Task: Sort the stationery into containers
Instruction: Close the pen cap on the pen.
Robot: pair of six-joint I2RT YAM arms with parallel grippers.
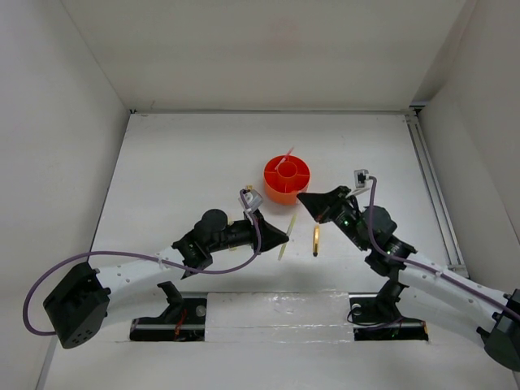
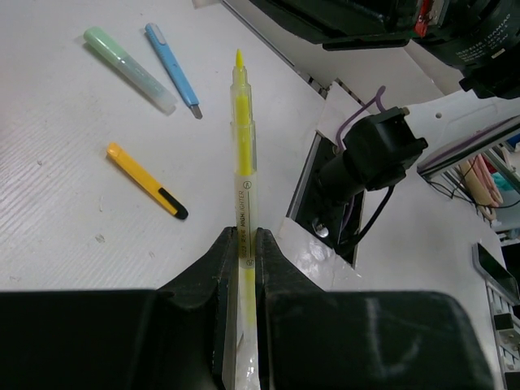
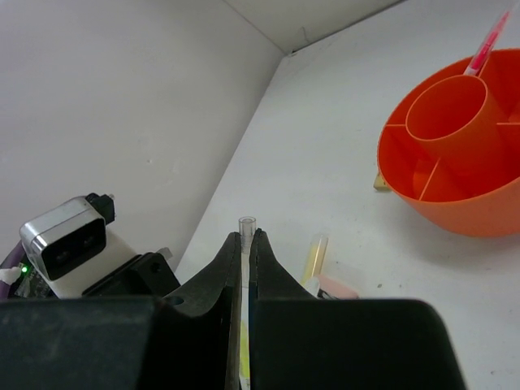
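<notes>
My left gripper is shut on a pale yellow marker, whose tip points away from the jaws; it hangs over the table. My right gripper is shut on a marker's clear cap, just near-right of the orange organiser. A pink pen stands in the organiser. A yellow utility knife, a green marker and a blue utility knife lie on the table.
Another pale yellow marker and the pink-white stapler lie just beyond my right jaws. A tiny tan block rests against the organiser's base. White walls enclose the table on three sides. The right arm's base mount stands beyond the left gripper.
</notes>
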